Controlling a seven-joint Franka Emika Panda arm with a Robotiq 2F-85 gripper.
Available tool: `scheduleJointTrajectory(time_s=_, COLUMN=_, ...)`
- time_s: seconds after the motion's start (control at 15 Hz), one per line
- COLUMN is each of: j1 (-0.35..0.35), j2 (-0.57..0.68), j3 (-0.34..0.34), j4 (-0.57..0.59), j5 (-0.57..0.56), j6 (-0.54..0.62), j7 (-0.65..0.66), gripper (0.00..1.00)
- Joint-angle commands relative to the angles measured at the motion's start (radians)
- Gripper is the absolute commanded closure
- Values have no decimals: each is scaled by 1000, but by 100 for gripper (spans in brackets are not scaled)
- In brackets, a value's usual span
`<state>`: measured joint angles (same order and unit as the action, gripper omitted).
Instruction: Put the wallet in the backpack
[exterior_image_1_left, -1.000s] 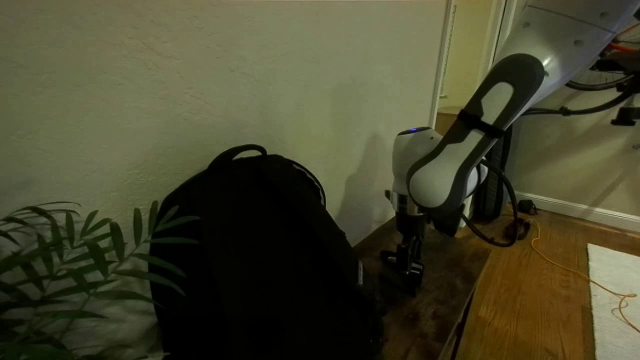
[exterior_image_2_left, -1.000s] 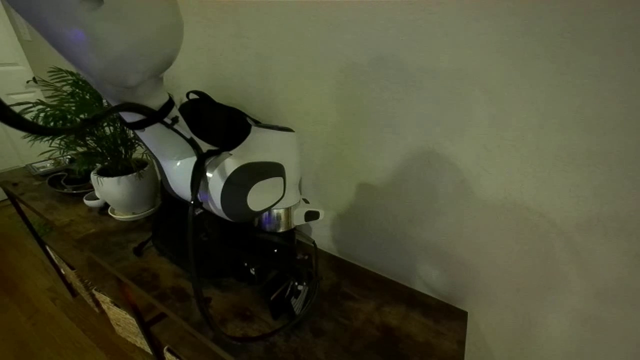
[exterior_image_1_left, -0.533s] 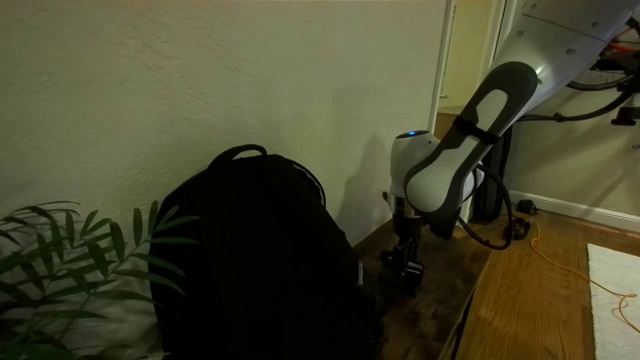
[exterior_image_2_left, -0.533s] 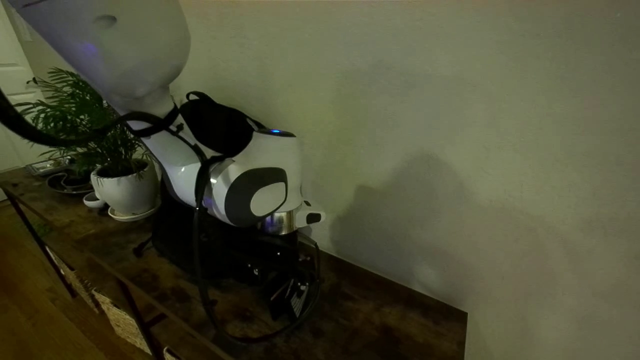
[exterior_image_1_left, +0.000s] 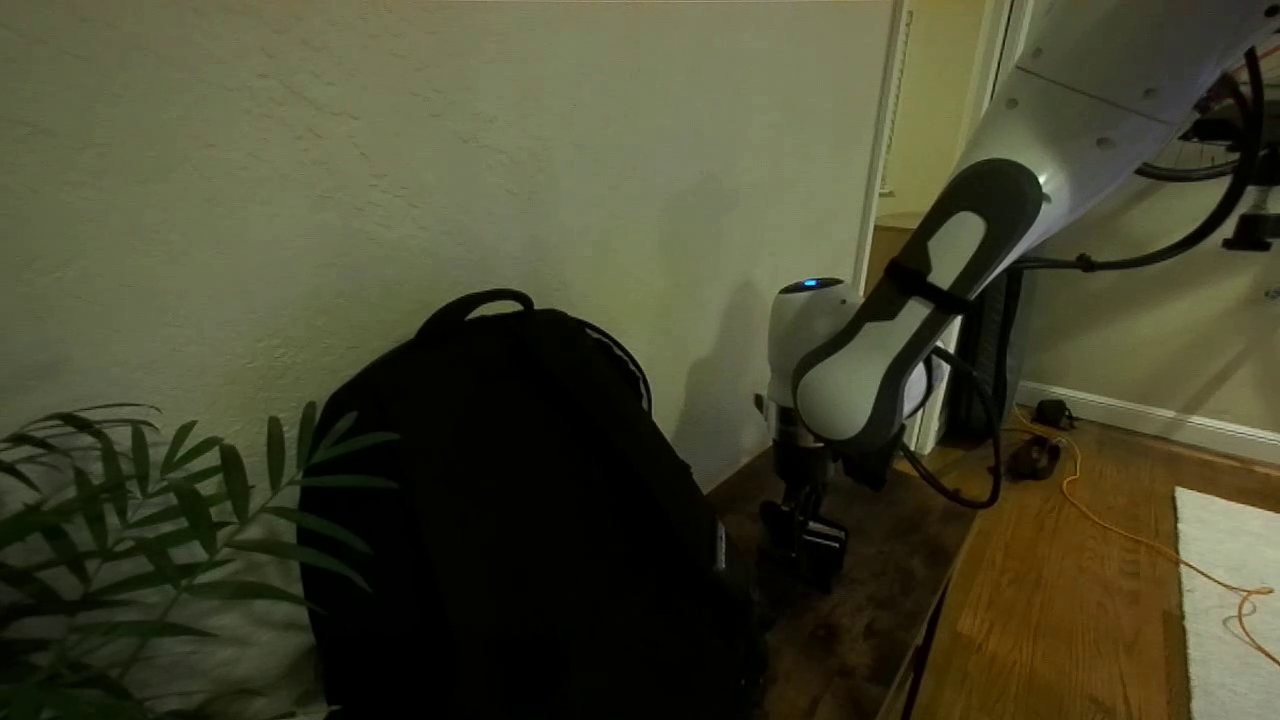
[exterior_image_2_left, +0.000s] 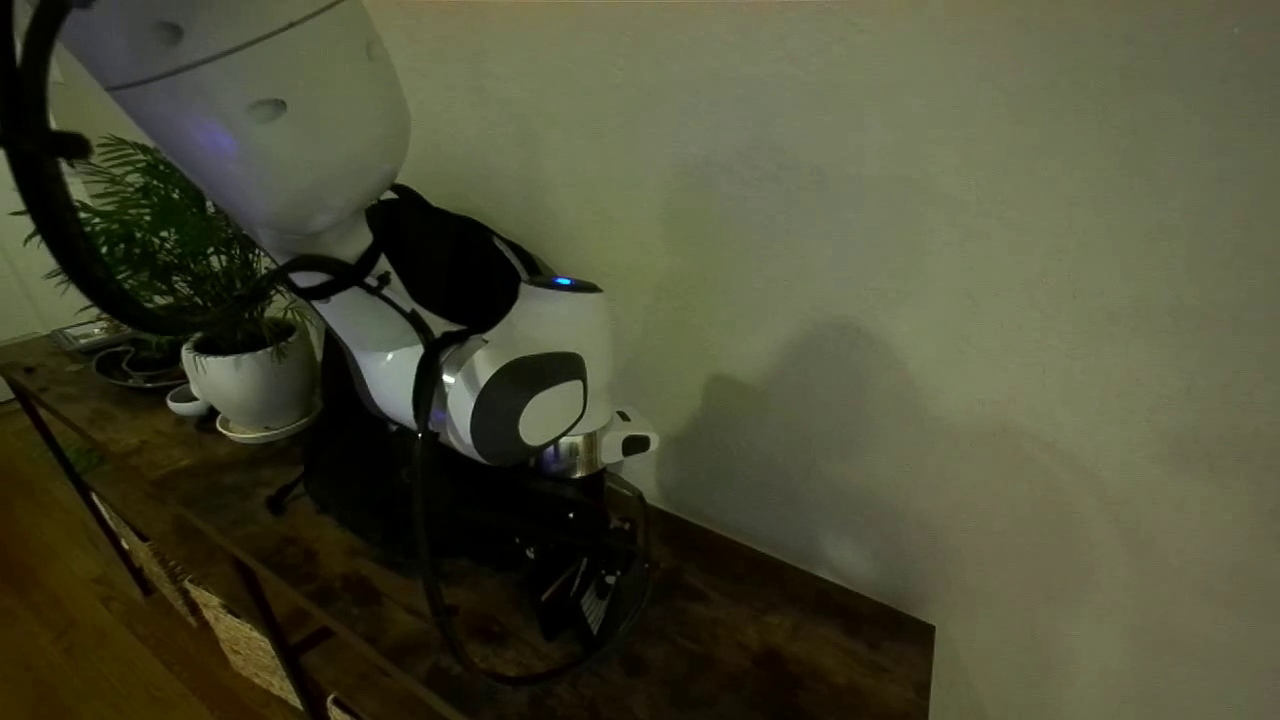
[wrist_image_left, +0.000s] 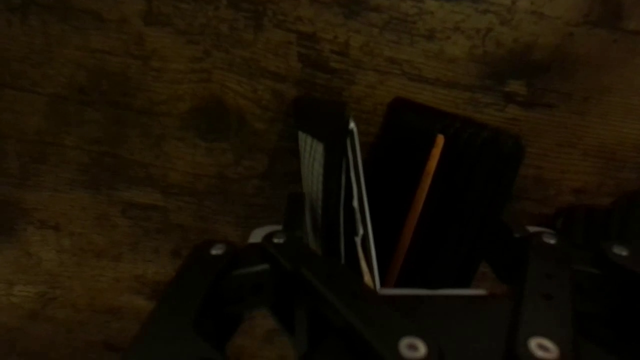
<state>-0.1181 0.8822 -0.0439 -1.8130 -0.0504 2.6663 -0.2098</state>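
The black wallet stands partly unfolded on the dark wooden table. Its card edges and an orange strip show in the wrist view (wrist_image_left: 450, 200). It also shows dimly in both exterior views (exterior_image_1_left: 826, 548) (exterior_image_2_left: 597, 602). My gripper (wrist_image_left: 400, 227) is open, with one finger on each side of the wallet; a small gap shows by the right finger. Whether the left finger touches is too dark to tell. The black backpack (exterior_image_1_left: 530, 520) stands upright against the wall beside the gripper. In an exterior view the arm partly hides the backpack (exterior_image_2_left: 450, 260).
A plant (exterior_image_1_left: 190, 540) overlaps the backpack's side; its white pot (exterior_image_2_left: 255, 380) stands on the table (exterior_image_2_left: 790, 650) behind the arm. The wall (exterior_image_2_left: 800, 250) runs along the table's back. A black cable (exterior_image_2_left: 440, 620) loops beside the gripper.
The arm and wrist have moved slightly down and shifted toward the backpack's side in an exterior view. The wallet and the backpack have not visibly moved.
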Motion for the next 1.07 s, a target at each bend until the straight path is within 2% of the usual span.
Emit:
scheduleJointTrajectory(time_s=0.0, j1=14, j2=-5, j3=-18, j4=-2, j5=-18, j6=24, j7=40, gripper=47)
scheduleJointTrajectory(time_s=0.53, j1=3, j2=-35, j3=-25, j4=-28, j5=-19, j6=8, j7=29, gripper=99)
scheduleJointTrajectory(time_s=1.0, j1=-38, j2=-106, j3=32, j4=-51, j5=-6, j6=-141, j7=-57, gripper=95)
